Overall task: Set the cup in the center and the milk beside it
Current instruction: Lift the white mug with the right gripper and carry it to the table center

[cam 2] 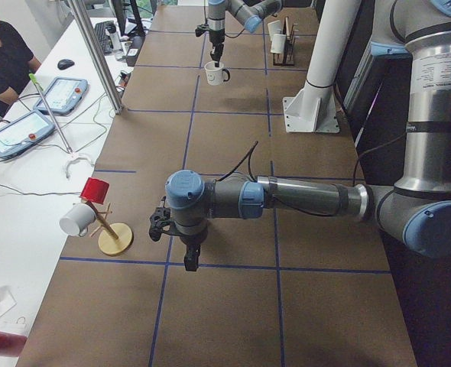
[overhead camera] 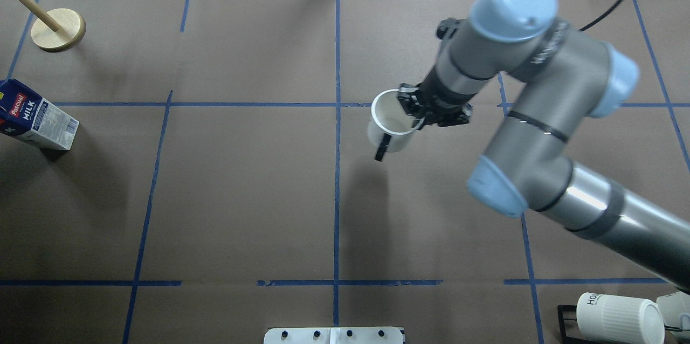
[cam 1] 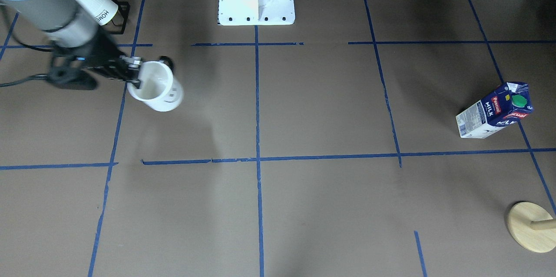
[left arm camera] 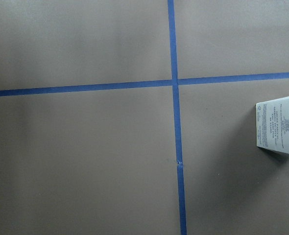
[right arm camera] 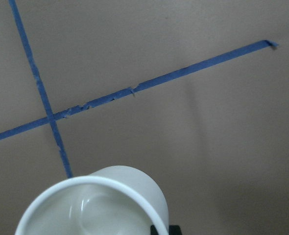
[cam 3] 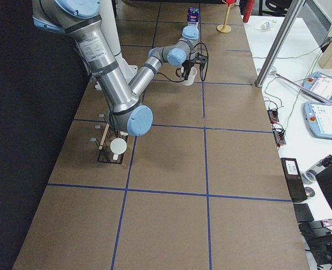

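Where the brown paper worktop [overhead camera: 242, 198] spreads under its grid of blue tape [overhead camera: 337, 198], we count 2 arms over it. The center [overhead camera: 322, 120], the paper around the middle tape crossing, lies near the right end effector [overhead camera: 416, 116], just to the robot's left of it.

The right arm [overhead camera: 539, 133] is the largest thing in the overhead view and reaches across the worktop from the robot's right. The left arm [cam 2: 302, 200] stretches out low, and its left end effector [cam 2: 190, 262] points down above the paper. We see that one only from the side, so we cannot tell whether it is released or clenched.

The milk [overhead camera: 35, 116] stands on the worktop well apart from the right end effector, far off on the robot's left. In the left wrist view its white printed side shows at the right edge. The wooden stand [overhead camera: 56, 28] sits beyond the milk, farther again from that end effector. A ribbed mug [overhead camera: 620, 317] lies on a black rack behind it, by the robot's base.

The cup [overhead camera: 389, 131] hangs tilted from the right end effector, which is clenched on its rim. We see the cup held clear of the paper, its shadow lying apart from it and its dark handle turned toward the robot's base. It is not yet set down at the center.
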`<state>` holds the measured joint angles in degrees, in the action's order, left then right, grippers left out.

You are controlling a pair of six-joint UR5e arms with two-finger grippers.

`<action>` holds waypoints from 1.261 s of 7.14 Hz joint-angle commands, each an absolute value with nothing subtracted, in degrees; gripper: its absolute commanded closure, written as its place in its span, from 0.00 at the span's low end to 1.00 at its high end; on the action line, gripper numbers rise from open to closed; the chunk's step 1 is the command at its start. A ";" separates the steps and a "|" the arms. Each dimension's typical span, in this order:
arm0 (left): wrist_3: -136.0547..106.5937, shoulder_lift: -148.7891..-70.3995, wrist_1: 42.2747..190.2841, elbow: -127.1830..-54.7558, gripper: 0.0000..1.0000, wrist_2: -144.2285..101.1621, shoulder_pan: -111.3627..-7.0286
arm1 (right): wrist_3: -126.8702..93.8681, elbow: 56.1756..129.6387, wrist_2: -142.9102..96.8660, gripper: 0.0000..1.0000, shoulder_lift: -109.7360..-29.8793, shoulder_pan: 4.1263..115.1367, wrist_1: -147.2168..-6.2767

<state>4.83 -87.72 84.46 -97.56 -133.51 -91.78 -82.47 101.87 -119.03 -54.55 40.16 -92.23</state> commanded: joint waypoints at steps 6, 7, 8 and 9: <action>4.83 -87.71 84.46 -97.73 0.00 -133.51 -91.85 | -87.71 84.46 -113.03 1.00 -45.00 36.12 -85.26; 4.83 -87.71 84.46 -97.73 0.00 -133.42 -91.85 | -87.71 84.38 -113.03 1.00 -45.35 35.69 -85.25; 4.83 -87.71 84.46 -97.73 0.00 -133.50 -91.85 | -87.71 84.46 -113.03 0.99 -45.61 35.51 -85.25; 4.75 -87.63 84.46 -97.91 0.00 -133.42 -91.76 | -87.63 85.33 -113.11 0.99 -46.66 35.51 -85.25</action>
<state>4.81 -87.70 84.46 -97.79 -133.47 -91.83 -87.69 84.71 -113.05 -45.73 35.62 -85.33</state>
